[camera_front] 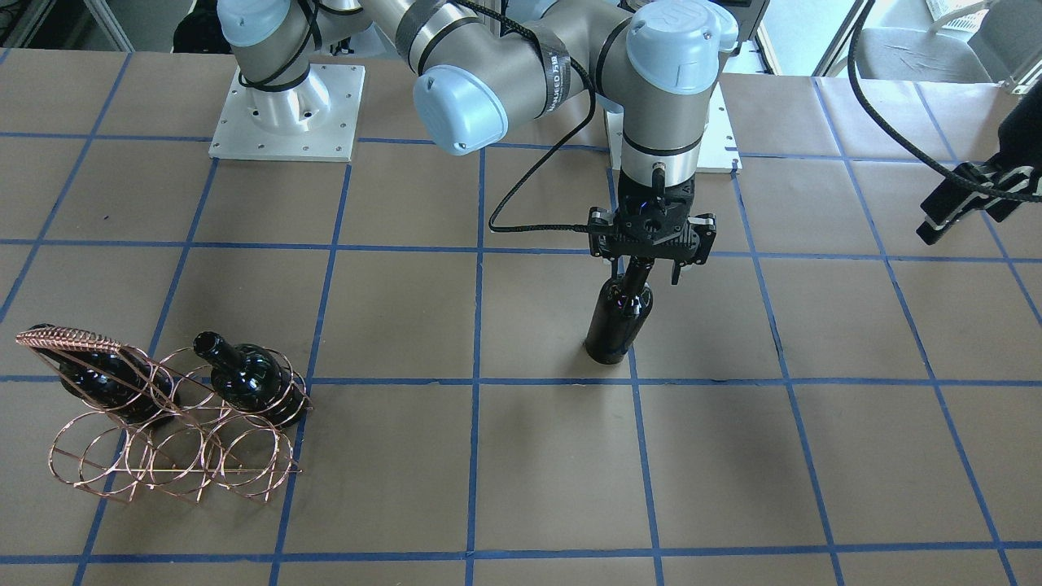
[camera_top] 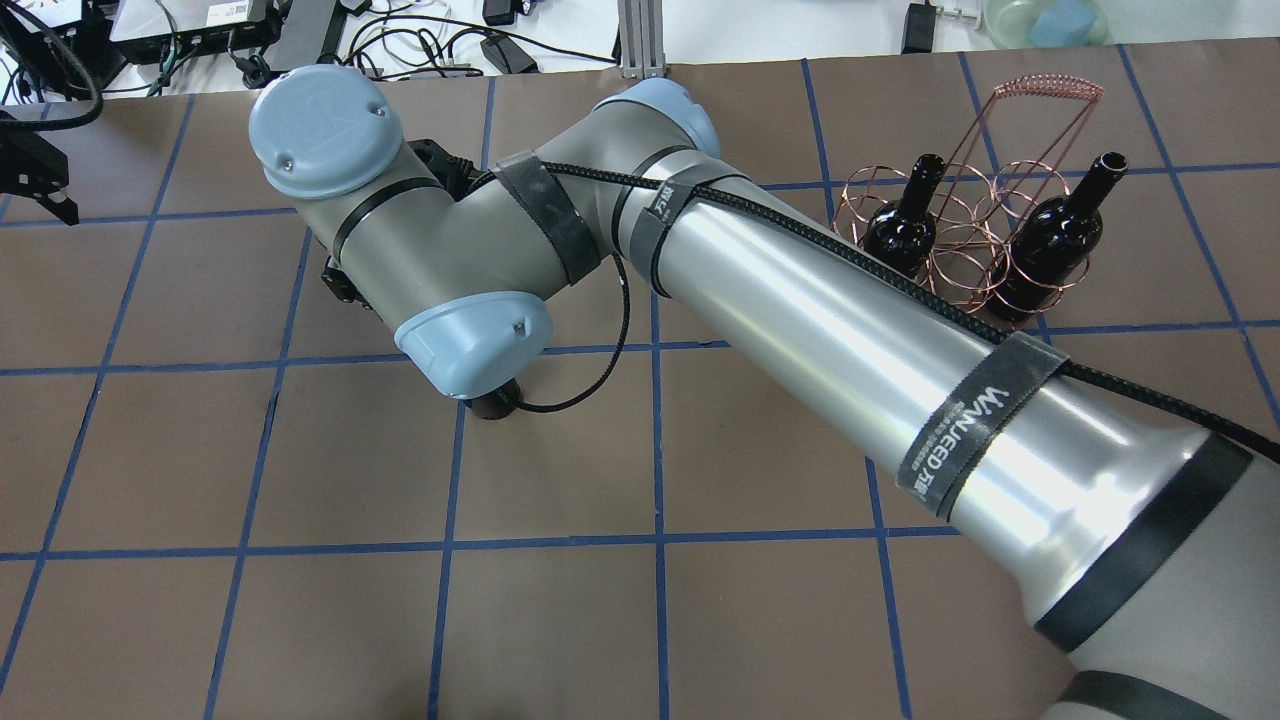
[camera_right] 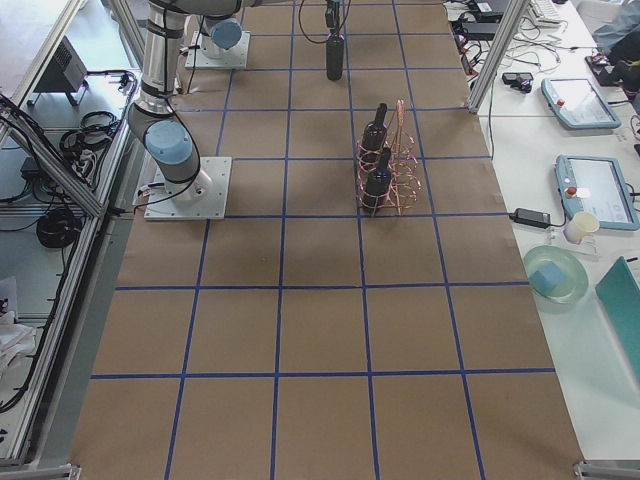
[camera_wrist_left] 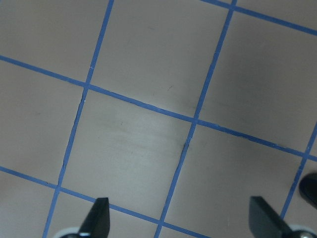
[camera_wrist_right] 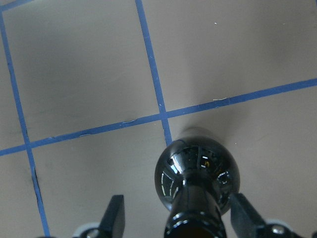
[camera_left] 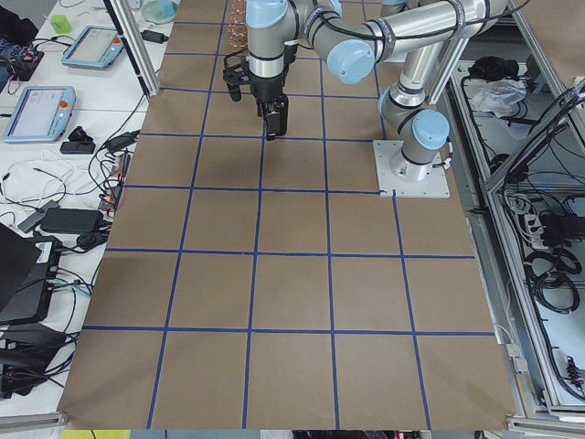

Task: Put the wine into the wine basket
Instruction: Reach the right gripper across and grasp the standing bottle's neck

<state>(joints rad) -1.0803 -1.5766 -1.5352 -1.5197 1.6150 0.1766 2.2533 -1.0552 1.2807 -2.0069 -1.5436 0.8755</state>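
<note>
A glossy near-black wine bottle (camera_front: 617,321) stands upright on the table near its middle. My right gripper (camera_front: 649,268) is above it, its fingers either side of the neck. In the right wrist view the bottle (camera_wrist_right: 198,173) sits between the fingers (camera_wrist_right: 116,218), with a gap on each side, so the gripper (camera_wrist_right: 179,218) is open. The rose-copper wire wine basket (camera_front: 175,431) stands further to my right on the table and holds two identical bottles (camera_front: 244,378). My left gripper (camera_front: 932,228) hovers open and empty to my left of the upright bottle, also seen in the left wrist view (camera_wrist_left: 178,218).
The right arm (camera_top: 800,330) reaches across the table and hides most of the bottle in the overhead view; only its base (camera_top: 495,403) shows. The brown table (camera_front: 521,472) has a blue tape grid. The arm bases (camera_front: 285,114) stand at the robot's side.
</note>
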